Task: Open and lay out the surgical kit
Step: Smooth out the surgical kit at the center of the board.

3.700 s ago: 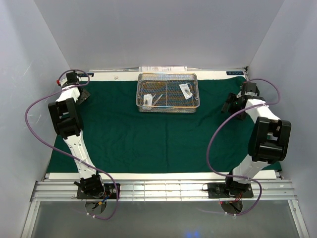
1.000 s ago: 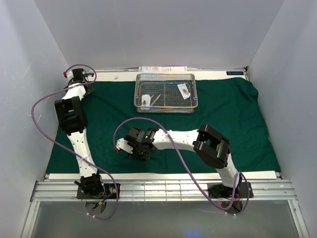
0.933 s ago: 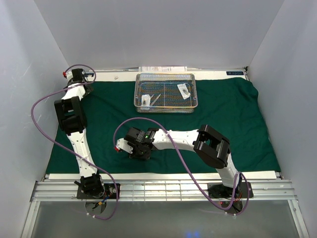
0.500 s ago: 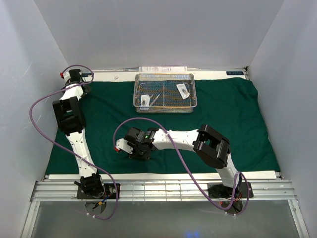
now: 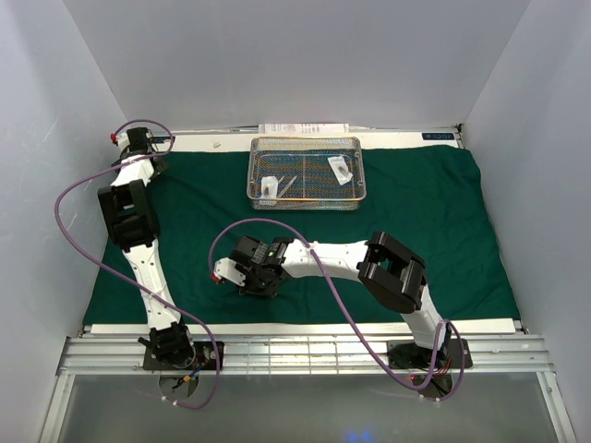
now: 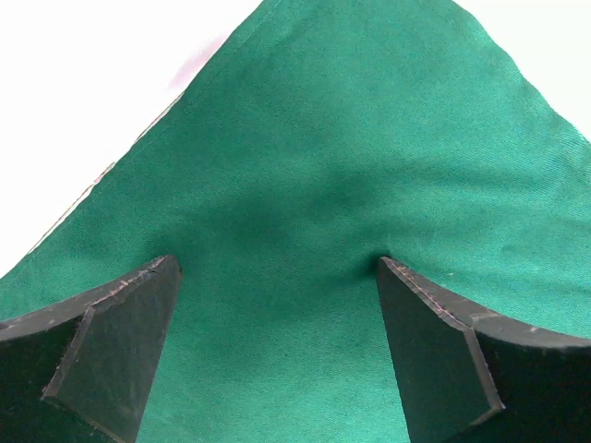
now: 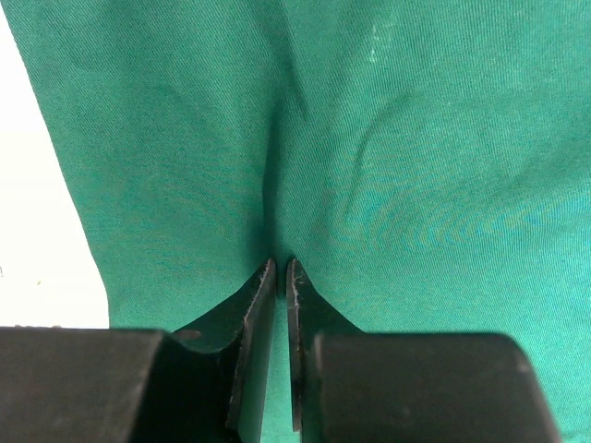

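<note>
The dark green cloth (image 5: pixel 416 221) lies spread flat over the table. At its back centre stands the silver wire-mesh tray (image 5: pixel 306 201), holding two white packets (image 5: pixel 269 185) (image 5: pixel 342 167) and thin tweezers (image 5: pixel 289 185). My left gripper (image 5: pixel 140 155) is at the cloth's far left corner; in the left wrist view it (image 6: pixel 277 268) is open, fingertips (image 6: pixel 152 286) resting on the cloth (image 6: pixel 351 138). My right gripper (image 5: pixel 257 284) is low at the front, left of centre. In the right wrist view it (image 7: pixel 280 263) is shut on a raised crease of cloth (image 7: pixel 272 166).
A white sheet (image 5: pixel 305 128) lies behind the tray against the back wall. White table board (image 5: pixel 295 326) shows along the cloth's front edge, and enclosure walls close in left, right and back. The right arm (image 5: pixel 392 272) stretches across the cloth's front half.
The cloth and the tray on it have slid slightly to the left. My left gripper has shifted a little left at the far corner; the right gripper stays pinched on the cloth.
</note>
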